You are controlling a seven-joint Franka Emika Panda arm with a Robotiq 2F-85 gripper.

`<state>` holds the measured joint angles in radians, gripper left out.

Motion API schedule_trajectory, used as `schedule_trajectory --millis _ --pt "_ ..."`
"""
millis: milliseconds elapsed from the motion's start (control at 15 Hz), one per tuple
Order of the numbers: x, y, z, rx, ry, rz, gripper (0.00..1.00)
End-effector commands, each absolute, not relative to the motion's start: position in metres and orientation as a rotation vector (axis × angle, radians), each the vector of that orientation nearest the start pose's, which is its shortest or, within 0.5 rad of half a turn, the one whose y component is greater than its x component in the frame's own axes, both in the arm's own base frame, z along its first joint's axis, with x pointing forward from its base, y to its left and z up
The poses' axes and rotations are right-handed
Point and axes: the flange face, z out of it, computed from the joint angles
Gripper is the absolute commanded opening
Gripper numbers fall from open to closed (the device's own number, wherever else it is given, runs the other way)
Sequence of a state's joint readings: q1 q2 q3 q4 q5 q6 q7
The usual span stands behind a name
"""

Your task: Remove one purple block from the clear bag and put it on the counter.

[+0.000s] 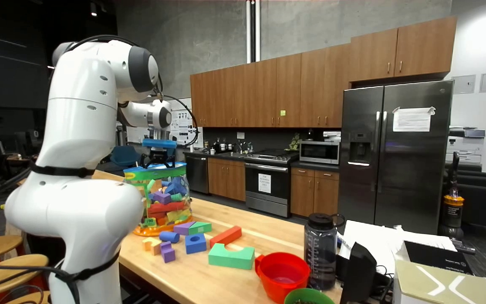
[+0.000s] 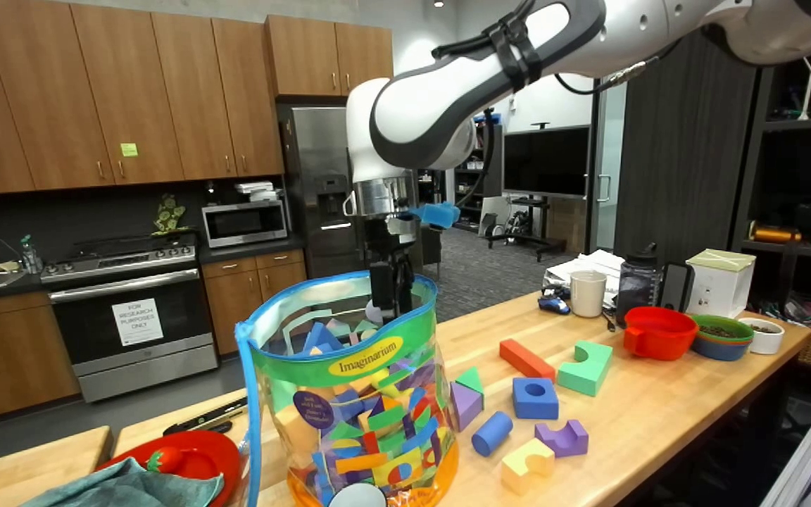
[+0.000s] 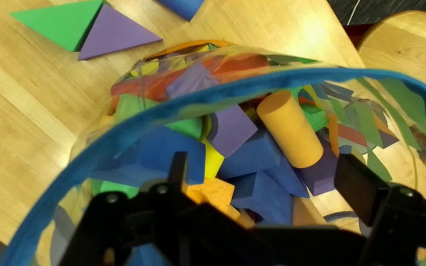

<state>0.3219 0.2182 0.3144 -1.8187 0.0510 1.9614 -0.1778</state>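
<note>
The clear bag (image 2: 307,373) stands open on the wooden counter (image 2: 631,401), full of multicoloured blocks. Its blue rim shows in the wrist view (image 3: 198,98). My gripper (image 2: 391,299) points down into the bag's mouth; it also shows in an exterior view (image 1: 158,159). In the wrist view my gripper (image 3: 263,162) is open, with nothing between its fingers, above blue blocks (image 3: 261,195). A purple block (image 3: 234,129) lies in the bag ahead of the fingers. A darker purple block (image 3: 320,181) lies near the right finger, partly under an orange cylinder (image 3: 290,129).
On the counter beside the bag are a purple triangle (image 2: 467,403), a purple arch (image 2: 562,438), a blue cylinder (image 2: 492,433) and other loose blocks. Red bowl (image 2: 659,331) and dark bottle (image 1: 320,251) stand farther along. A red plate (image 2: 226,458) with cloth is on the bag's other side.
</note>
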Motion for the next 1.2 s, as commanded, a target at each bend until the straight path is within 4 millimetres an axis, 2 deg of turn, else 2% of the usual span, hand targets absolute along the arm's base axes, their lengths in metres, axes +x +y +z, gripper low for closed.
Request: schedule_trajectory --millis 0,533,867,1133 --pt "0.484 0.363 0.422 -2.860 -1.164 0.039 1.00" --pt "0.468 0.382 0.403 -2.909 -1.266 0.000 1.00" --pt "0.471 0.379 0.392 -2.973 -1.421 -0.142 1.00" --pt "0.473 0.373 0.375 -3.020 -1.505 -0.253 1.00"
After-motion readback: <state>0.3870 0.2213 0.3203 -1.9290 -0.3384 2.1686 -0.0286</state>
